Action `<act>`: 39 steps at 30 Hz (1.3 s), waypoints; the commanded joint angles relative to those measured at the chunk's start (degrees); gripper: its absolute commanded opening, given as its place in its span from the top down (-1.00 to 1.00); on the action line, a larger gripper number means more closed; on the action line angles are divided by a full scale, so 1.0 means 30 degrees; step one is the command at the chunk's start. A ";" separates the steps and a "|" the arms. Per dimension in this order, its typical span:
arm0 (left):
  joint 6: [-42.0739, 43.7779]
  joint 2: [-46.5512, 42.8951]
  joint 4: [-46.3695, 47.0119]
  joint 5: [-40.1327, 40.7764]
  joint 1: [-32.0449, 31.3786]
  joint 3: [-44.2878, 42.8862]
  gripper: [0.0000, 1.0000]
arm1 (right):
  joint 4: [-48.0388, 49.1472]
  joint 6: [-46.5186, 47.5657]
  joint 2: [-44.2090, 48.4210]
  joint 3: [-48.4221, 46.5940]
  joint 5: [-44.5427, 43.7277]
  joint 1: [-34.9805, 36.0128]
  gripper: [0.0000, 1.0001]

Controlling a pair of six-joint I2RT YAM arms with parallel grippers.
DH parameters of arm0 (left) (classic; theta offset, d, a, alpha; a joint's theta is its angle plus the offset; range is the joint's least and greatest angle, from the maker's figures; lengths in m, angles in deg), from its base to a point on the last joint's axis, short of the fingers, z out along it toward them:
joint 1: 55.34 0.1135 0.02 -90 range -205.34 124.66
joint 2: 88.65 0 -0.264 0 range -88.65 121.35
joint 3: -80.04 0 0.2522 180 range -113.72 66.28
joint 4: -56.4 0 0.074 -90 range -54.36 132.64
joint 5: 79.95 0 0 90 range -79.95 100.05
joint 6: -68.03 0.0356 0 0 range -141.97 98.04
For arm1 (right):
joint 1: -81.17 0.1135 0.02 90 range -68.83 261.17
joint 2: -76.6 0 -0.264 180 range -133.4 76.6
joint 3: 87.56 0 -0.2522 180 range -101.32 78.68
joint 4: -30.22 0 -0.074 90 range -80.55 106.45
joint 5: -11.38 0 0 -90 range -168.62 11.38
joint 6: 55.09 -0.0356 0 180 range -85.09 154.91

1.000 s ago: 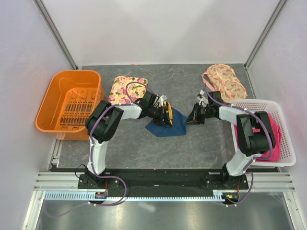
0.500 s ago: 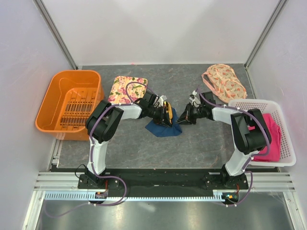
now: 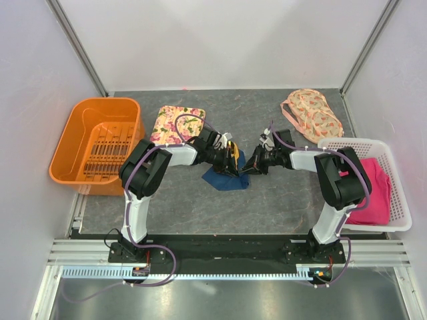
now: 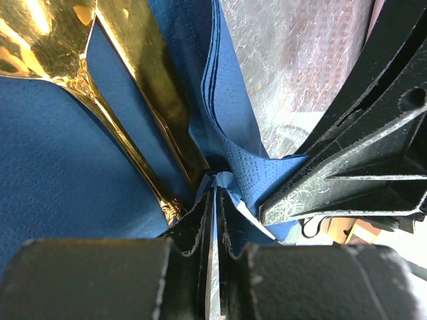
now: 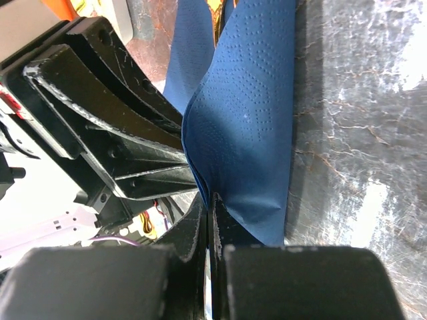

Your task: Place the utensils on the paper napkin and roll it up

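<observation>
Where the paper napkin (image 3: 223, 180) lies: mid-table, crumpled between both grippers, well apart from the floral tray (image 3: 175, 123) behind it.
Axis of the utensils (image 4: 143, 93): they lie on the blue sheet. In the left wrist view the gold handles run from upper left down toward the fingertips, their ends just beside the pinch.
State of left gripper (image 4: 215, 200): jaws nearly closed, nipping a bunched napkin fold.
State of right gripper (image 5: 208, 203): jaws clamped together on the napkin's edge, which is lifted and curled toward the left gripper.
Spacing: the two grippers almost meet.
Open room: bare grey table (image 3: 267, 200) on the napkin's near side; white basket (image 3: 399, 200) well to the right.
</observation>
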 commanded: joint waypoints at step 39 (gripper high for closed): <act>0.0196 -0.3163 -0.1316 -0.0310 0.0742 0.3090 0.87 | 0.0832 -0.0426 0.0677 0.0011 -0.0319 0.0492 1.00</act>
